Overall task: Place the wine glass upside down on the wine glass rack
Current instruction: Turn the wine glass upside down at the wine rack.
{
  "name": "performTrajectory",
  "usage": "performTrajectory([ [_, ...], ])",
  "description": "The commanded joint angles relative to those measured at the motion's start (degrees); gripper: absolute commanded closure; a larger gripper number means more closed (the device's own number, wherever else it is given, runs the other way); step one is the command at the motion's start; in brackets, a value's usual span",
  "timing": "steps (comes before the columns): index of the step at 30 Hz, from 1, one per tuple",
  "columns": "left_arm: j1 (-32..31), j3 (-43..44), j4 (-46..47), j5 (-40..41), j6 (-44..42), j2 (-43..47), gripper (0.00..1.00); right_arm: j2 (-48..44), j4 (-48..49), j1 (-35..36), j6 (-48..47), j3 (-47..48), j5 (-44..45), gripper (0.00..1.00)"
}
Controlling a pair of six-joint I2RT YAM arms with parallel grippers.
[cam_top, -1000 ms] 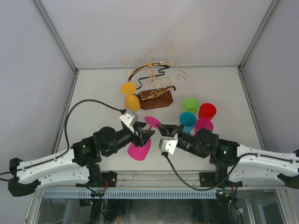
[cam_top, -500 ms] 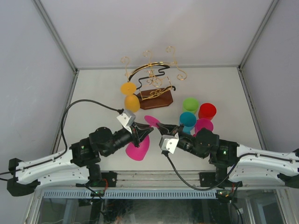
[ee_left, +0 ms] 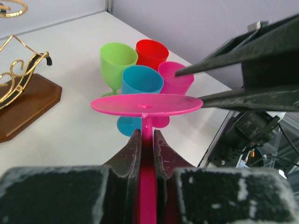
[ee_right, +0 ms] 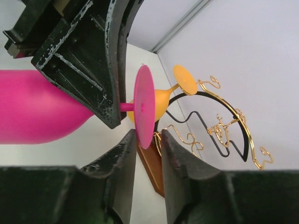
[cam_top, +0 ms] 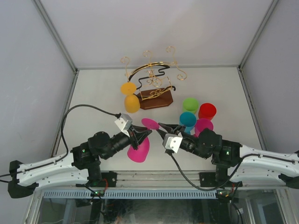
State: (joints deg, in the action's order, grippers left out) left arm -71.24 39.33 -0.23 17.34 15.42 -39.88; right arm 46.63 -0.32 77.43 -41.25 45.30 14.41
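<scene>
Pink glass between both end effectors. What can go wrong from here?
1. The right end effector straddles only the thin foot rim of the pink wine glass; closing there may slip or twist it.
2. The left end effector pinches the stem alone, so a nudge could pivot the glass.
3. The orange glass already hangs on the wine glass rack; a bump is possible.

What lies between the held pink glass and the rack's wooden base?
Only bare table, per the top view; the left gripper holds the pink glass by its stem.

overhead view from behind, wrist views close, facing each other, sharing pink wine glass (ee_left: 146,104)
</scene>
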Motion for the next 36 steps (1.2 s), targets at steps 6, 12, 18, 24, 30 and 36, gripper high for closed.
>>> performTrajectory([
  [6, 0.2, -13.6, 10.4, 3.7, -0.1, 8.2, 1.00, -5.1, -9.1, 0.3, 11.1, -2.2, -4.9, 0.48],
  [12, 0.2, -19.8, 13.4, 8.3, 2.4, 11.6, 1.00, -9.6, -8.1, 0.3, 19.4, -7.4, -2.9, 0.46],
  [18, 0.2, -20.0, 14.0, 9.4, 2.8, 9.8, 1.00, -12.1, -6.8, 0.0, 24.6, -10.4, 1.1, 0.45],
  [24, 0.2, -17.3, 14.4, 11.4, -0.6, 6.1, 1.00, -13.2, -6.6, -6.1, 29.4, -10.6, -2.4, 0.46],
  [30, 0.2, -19.1, 23.0, 11.1, -6.6, 4.4, 1.00, -15.4, -5.9, -17.9, 35.6, -10.5, -15.3, 0.47],
  [36, 0.6, -20.5, 34.2, 9.4, -14.3, 0.0, 1.00, -16.5, -5.7, -25.4, 37.8, -10.2, -21.5, 0.46],
])
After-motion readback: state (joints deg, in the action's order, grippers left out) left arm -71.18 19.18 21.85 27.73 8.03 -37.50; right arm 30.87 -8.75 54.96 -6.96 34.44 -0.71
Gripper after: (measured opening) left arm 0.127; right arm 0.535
